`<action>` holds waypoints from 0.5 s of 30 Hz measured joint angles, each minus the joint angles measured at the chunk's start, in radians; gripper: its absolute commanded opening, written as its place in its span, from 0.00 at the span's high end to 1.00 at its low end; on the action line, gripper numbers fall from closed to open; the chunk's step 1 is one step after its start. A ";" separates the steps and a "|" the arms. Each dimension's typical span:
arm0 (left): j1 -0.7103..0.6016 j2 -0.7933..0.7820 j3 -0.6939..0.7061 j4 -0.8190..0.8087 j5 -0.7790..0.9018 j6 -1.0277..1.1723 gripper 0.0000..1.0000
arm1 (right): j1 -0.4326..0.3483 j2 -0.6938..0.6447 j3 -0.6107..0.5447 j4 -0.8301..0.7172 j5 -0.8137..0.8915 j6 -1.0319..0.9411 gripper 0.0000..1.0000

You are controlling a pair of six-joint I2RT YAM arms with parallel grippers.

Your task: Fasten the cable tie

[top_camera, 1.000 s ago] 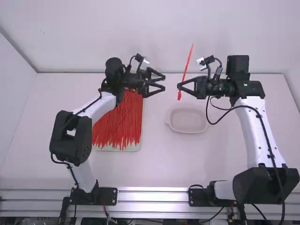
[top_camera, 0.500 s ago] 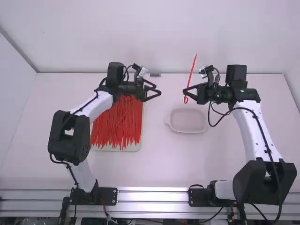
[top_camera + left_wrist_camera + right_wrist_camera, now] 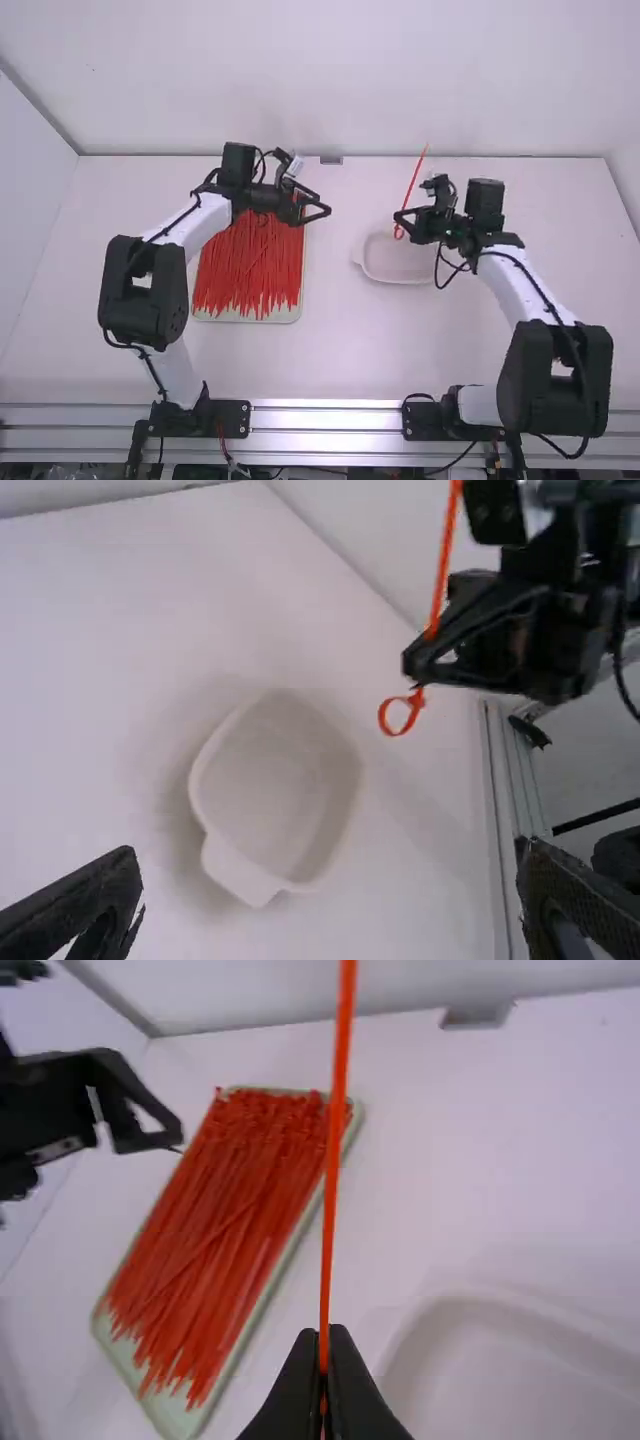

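The white table point(image 3: 330, 335) carries a flat pale green tray point(image 3: 245, 318) under the left gripper's body, heaped with a bundle of loose red ties point(image 3: 250, 260). A shallow white plastic dish point(image 3: 405, 277) sits below the right gripper's fingers. The left gripper point(image 3: 316, 212) hangs over the far end of the tray with its fingers spread wide and nothing between them. The right gripper point(image 3: 402, 221) is pinched tight on the thin red plastic cable tie point(image 3: 415, 180). The tie's long tail point(image 3: 445, 570) rises straight up from the fingertips, and a small closed loop point(image 3: 398, 716) dangles just beneath them. The loop is over or just beside the dish's rim; which of the two cannot be told. A second ago the two grippers faced each other closely, above the gap between tray and dish. Since then the left has drawn back and down toward the tray, while the right has pulled away and sunk toward the dish, taking the tie with it. With the loop closed and only one gripper holding it, the fastening itself looks done. What seems left is to release the tie into the dish below the right fingers, and the left fingers are not yet placed to take a fresh tie.
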 measured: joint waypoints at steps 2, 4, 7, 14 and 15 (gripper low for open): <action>0.000 0.000 0.000 -0.019 -0.020 0.006 0.01 | 0.012 0.000 -0.030 0.031 0.045 0.023 1.00; 0.000 0.000 0.000 -0.045 -0.049 0.008 0.01 | 0.031 0.000 -0.068 0.069 0.115 0.049 1.00; 0.000 0.000 0.000 -0.078 -0.068 0.026 0.01 | 0.056 0.000 -0.102 0.090 0.200 0.064 1.00; 0.000 0.000 0.000 -0.103 -0.090 0.059 0.01 | 0.116 0.003 -0.173 0.163 0.432 0.113 1.00; 0.000 0.000 0.000 -0.103 -0.090 0.059 0.01 | 0.124 0.013 -0.178 0.172 0.458 0.117 1.00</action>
